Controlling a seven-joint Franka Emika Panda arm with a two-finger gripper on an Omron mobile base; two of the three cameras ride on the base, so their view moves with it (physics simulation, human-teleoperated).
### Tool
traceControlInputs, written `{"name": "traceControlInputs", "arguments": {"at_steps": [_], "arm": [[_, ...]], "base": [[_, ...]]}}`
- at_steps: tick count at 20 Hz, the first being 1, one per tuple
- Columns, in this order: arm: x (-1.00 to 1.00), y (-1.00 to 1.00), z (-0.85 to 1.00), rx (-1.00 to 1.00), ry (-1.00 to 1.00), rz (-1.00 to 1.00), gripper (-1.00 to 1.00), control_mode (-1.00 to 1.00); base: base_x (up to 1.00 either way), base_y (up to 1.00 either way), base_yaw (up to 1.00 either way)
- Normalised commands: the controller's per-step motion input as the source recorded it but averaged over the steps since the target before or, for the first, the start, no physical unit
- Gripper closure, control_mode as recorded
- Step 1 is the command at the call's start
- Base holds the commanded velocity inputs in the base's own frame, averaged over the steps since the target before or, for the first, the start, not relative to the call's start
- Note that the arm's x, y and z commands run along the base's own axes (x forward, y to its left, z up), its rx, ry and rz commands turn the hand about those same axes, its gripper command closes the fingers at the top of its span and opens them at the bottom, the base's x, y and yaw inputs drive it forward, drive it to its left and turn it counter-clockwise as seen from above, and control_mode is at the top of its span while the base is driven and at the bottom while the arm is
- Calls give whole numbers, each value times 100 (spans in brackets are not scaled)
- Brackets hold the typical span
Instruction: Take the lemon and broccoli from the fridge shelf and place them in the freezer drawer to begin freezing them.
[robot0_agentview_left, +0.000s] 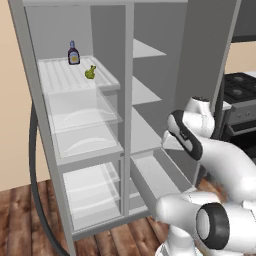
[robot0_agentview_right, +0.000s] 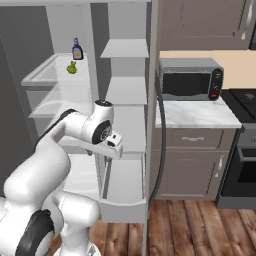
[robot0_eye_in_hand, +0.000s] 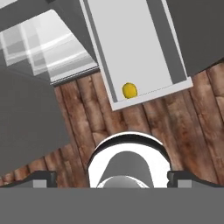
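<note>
My arm folds low, hand pointing down over the drawer (robot0_agentview_right: 122, 187), gripper (robot0_eye_in_hand: 112, 177) spread wide and empty. The lemon (robot0_eye_in_hand: 129, 90) lies in the drawer's front corner, against its wall; its long axis is too slight to judge. The broccoli (robot0_agentview_left: 90, 73) sits on the shelf (robot0_agentview_left: 62, 75) near the bottle (robot0_agentview_left: 73, 53), stalk up.

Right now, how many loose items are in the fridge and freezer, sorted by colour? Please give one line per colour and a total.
Yellow: 1, the lemon, lying in the freezer drawer.
Green: 1, the broccoli, on the fridge shelf.
Dark with a yellow label: 1, the bottle, standing at the back of that shelf.
Total: 3
</note>
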Motion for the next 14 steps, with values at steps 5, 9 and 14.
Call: {"name": "traceControlInputs", "arguments": {"at_steps": [5,9,14], "arm": [[-78,27,-1,-1,0,-1,-100,-100],[-10,0,-11,0,5,-2,-100,-100],[0,0,-9,0,6,0,-100,-100]], "base": [[0,0,0],[0,0,0],[0,0,0]]}}
